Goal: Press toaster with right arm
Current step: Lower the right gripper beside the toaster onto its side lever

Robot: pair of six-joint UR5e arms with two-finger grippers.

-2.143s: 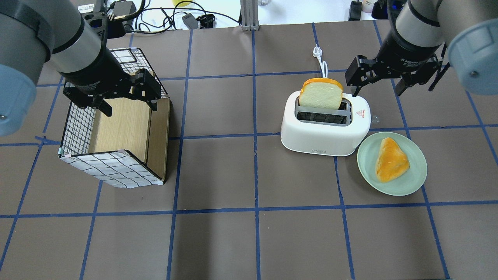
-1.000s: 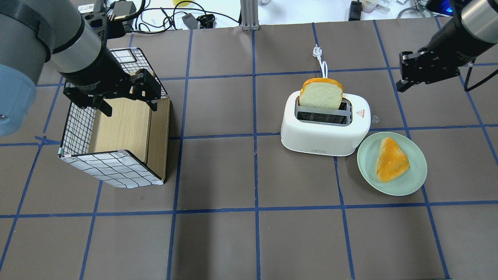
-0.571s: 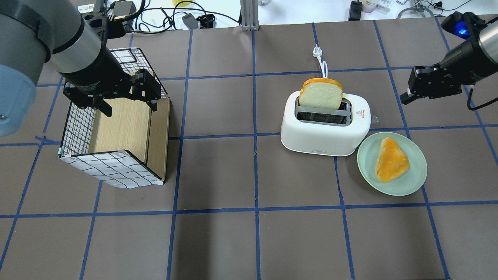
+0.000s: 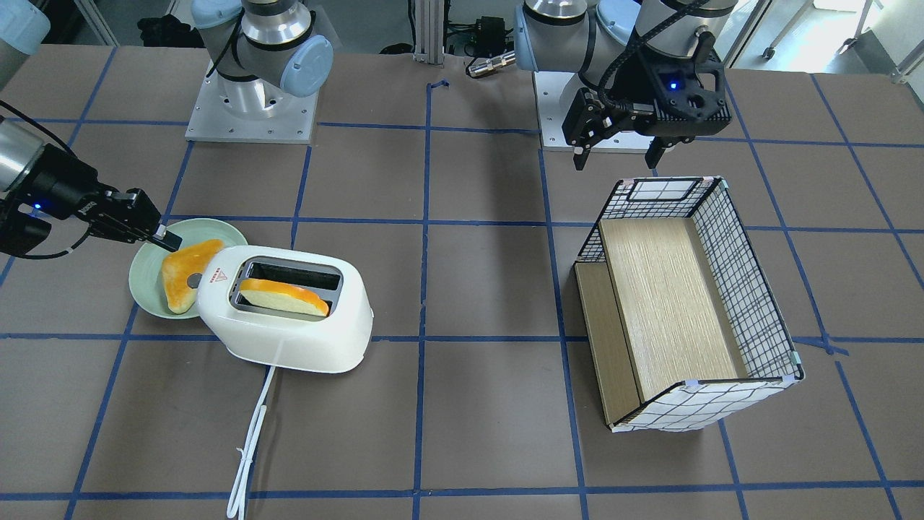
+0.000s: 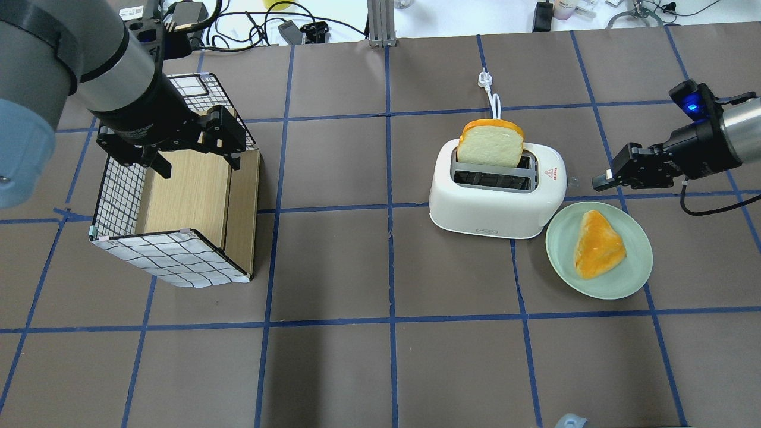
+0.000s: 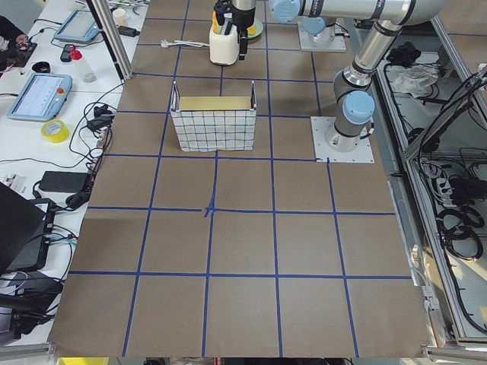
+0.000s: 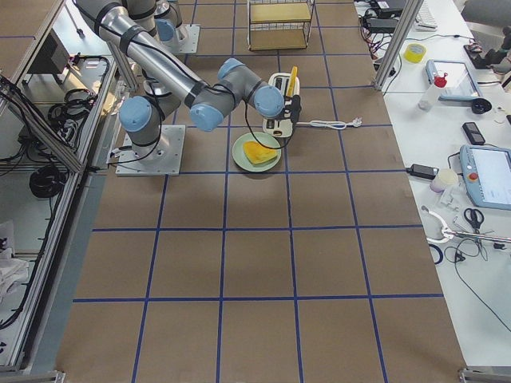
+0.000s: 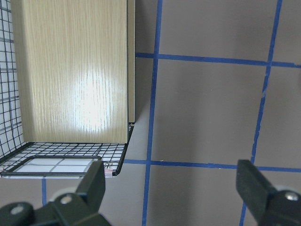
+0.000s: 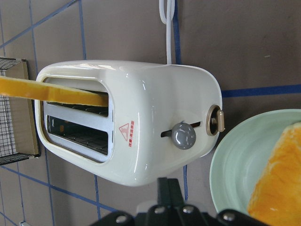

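Right gripper [image 5: 599, 182], fingers closed and empty, points at the toaster [image 5: 493, 208] lever [image 9: 182, 135], a pose suited to pressing. Left gripper [image 5: 198, 160] hangs wide open, holding nothing.

One toaster [image 5: 496, 199], two bread slices [image 5: 490, 144], one plate [image 5: 618, 291], one wire basket [image 5: 172, 258].

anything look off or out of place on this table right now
Nothing is spilled or broken. One oddity: the toaster's white cord ends in a plug lying loose on the table, connected to nothing. The bread slice stands well out of its slot, and the toaster sits slightly skewed to the grid lines.
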